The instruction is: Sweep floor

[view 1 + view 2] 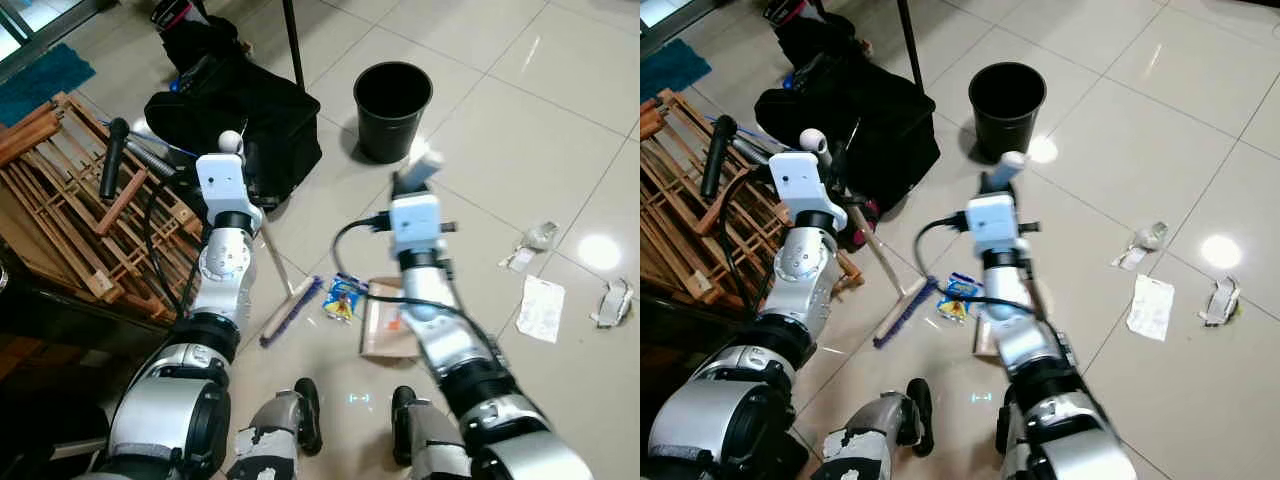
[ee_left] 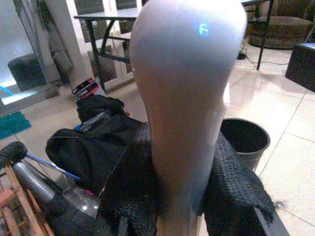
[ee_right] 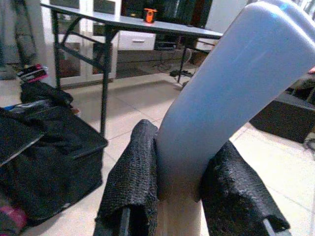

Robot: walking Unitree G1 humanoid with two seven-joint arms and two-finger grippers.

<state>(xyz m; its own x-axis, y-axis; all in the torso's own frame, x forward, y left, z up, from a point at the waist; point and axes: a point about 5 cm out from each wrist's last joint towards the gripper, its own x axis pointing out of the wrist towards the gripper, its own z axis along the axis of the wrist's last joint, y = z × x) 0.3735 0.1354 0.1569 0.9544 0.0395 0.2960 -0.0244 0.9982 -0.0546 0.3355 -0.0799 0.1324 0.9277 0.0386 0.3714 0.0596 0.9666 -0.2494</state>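
The purple-bristled broom head (image 1: pixel 291 311) is resting on the floor tiles beside a blue wrapper (image 1: pixel 344 297). The left claw (image 2: pixel 167 196) is clenching its pale handle top; the right claw (image 3: pixel 182 196) is clenching the dustpan handle (image 3: pixel 231 93). Both handles look stiff, light and smooth. Farther off, a black bin (image 1: pixel 392 108) is standing.

The two eye views look down from the head onto the tiled floor (image 1: pixel 500 130), both arms in front. Both share the bin (image 1: pixel 392 105) at 12 o'clock. Each wrist view looks level along its fingers, very near a pale handle, toward a far table (image 3: pixel 123 27).
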